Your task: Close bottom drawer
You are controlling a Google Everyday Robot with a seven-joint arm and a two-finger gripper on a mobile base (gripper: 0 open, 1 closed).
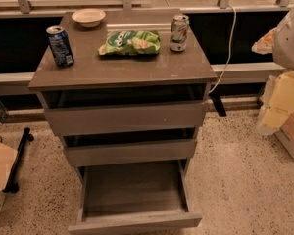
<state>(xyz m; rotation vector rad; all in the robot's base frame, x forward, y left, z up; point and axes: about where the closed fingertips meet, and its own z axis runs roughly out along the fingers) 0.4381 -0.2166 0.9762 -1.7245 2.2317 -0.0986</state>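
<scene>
Cabinet with three drawers, standing on a speckled floor. Bottom drawer is pulled out at the cabinet's foot, its bare grey tray exposed. Gripper is at the right edge, well apart from the cabinet; it is open. On top: green bag, blue can, pale can, bowl.

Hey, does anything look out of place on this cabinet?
The bottom drawer hangs wide open, its floor bare, sticking far out past the middle drawer above. Nothing on the cabinet top is spilled. The gripper is in view at the right edge.
</scene>
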